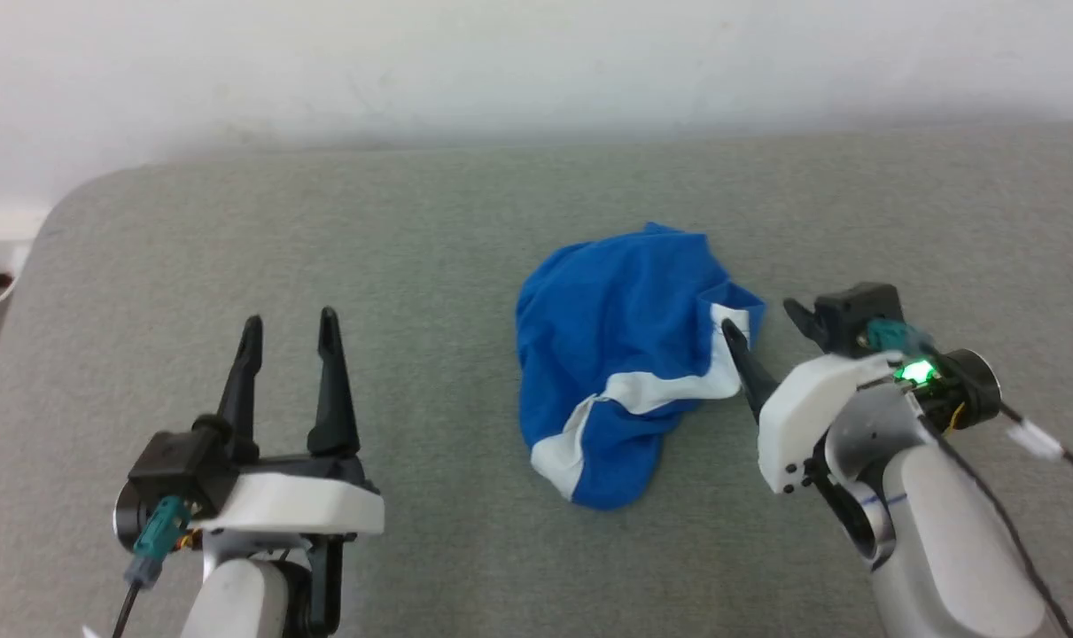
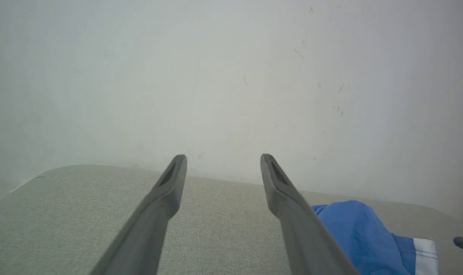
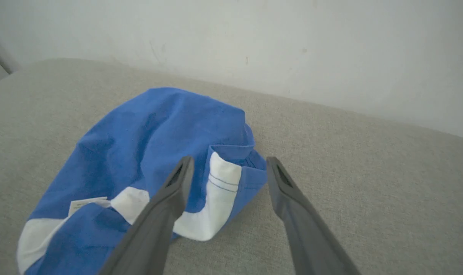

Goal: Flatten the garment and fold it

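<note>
The garment (image 1: 616, 354) is a pair of royal-blue shorts with white stripes, lying crumpled in a heap on the grey table (image 1: 412, 239). A small white label (image 3: 86, 203) shows near its lower fold. My right gripper (image 1: 760, 315) is open at the heap's right edge, its fingers straddling a raised corner with a white stripe (image 3: 223, 183). One fingertip touches the cloth in the head view. My left gripper (image 1: 290, 324) stands open well to the left of the shorts, holding nothing. Part of the shorts (image 2: 365, 236) shows at the lower right of the left wrist view.
A pale wall (image 1: 536, 62) runs behind the table's far edge. The table's rounded corner (image 1: 84, 195) is at the far left. Bare cloth-covered surface stretches to the left and right of the heap.
</note>
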Robot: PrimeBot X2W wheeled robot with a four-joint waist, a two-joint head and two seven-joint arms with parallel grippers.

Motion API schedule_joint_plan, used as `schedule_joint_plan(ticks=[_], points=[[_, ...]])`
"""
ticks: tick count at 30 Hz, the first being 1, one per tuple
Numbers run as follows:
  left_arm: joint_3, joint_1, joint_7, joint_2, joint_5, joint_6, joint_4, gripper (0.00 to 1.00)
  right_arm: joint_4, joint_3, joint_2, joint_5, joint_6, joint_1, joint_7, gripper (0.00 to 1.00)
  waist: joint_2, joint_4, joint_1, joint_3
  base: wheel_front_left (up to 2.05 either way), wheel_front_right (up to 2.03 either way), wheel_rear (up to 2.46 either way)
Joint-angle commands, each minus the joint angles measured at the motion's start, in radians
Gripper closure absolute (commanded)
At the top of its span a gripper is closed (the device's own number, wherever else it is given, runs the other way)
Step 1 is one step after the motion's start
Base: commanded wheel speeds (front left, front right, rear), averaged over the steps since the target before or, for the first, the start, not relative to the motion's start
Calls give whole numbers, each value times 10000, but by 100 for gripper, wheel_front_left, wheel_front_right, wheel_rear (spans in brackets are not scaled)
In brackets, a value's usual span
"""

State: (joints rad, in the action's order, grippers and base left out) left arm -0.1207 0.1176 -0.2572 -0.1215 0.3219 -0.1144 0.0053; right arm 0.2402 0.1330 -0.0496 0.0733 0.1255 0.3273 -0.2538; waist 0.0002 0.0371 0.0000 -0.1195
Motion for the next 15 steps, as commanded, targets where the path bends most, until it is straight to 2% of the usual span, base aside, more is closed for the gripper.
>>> schedule_joint_plan(ticks=[1, 6, 7, 8, 9, 10, 11, 15], points=[[135, -145, -43, 100, -139, 94, -108, 0, 208, -84, -7, -87, 52, 220, -291, 0, -2, -418, 0, -173, 0, 0, 0], [539, -314, -44, 445, -448, 419, -294, 0, 1061, -502, -7, -540, 52, 755, -1613, 0, -2, -768, 0, -384, 0, 0, 0], [600, -302, -44, 487, -498, 480, -290, 0, 1197, -563, -7, -555, 52, 822, -1827, 9, -2, -811, 0, -427, 0, 0, 0], [656, -278, -44, 525, -535, 540, -284, 0, 1293, -613, -7, -550, 52, 891, -1974, 29, -2, -845, 0, -465, 0, 0, 0], [710, -260, -44, 559, -566, 587, -271, 0, 1361, -679, -7, -547, 52, 957, -2062, 67, -2, -868, 0, -491, 0, 0, 0], [758, -245, -44, 587, -594, 628, -257, 0, 1406, -746, -7, -515, 52, 1014, -2085, 90, -2, -884, 0, -507, 0, 0, 0], [802, -236, -44, 612, -613, 662, -241, 0, 1425, -867, -7, -447, 52, 1058, -2028, 100, -2, -893, 0, -516, 0, 0, 0], [932, -258, -44, 671, -665, 779, -149, 0, 1420, -1611, -7, -71, 52, 1064, -1487, 100, -2, -842, 0, -454, 0, 0, 0]])
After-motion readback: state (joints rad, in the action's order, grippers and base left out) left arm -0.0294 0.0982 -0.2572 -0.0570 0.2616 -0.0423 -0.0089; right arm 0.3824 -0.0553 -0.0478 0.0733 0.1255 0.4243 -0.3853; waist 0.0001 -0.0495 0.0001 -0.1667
